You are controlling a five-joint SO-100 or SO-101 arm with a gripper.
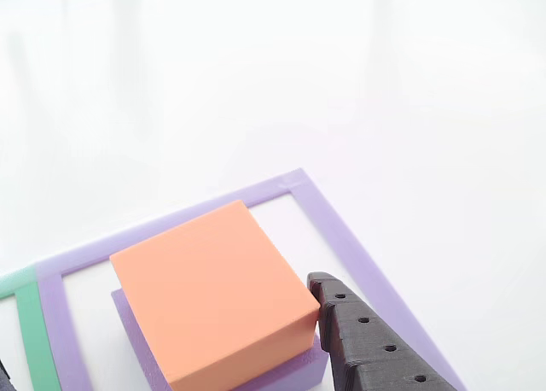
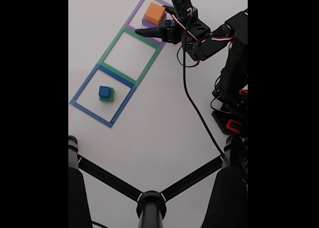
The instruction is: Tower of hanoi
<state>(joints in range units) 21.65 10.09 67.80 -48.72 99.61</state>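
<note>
The orange block point(image 1: 209, 293) sits on top of the purple block point(image 1: 141, 344), inside the purple taped outline point(image 1: 341, 229). In the fixed view this stack, orange block point(image 2: 154, 12) on purple block point(image 2: 146, 23), is at the top. My gripper point(image 2: 152, 21) is open and straddles it, one finger on each side. In the other view a black finger point(image 1: 367, 340) stands close beside the orange block's right corner. The small blue cube point(image 2: 104, 91) rests on the green block point(image 2: 108, 97) inside the blue outline point(image 2: 79, 96).
A green taped outline point(image 2: 113, 43) lies between the purple and blue ones, with nothing inside it. The arm's body and base point(image 2: 232, 88) stand at the right, with a black cable point(image 2: 194, 108) trailing across the table. Black stand legs point(image 2: 149, 203) cross the bottom.
</note>
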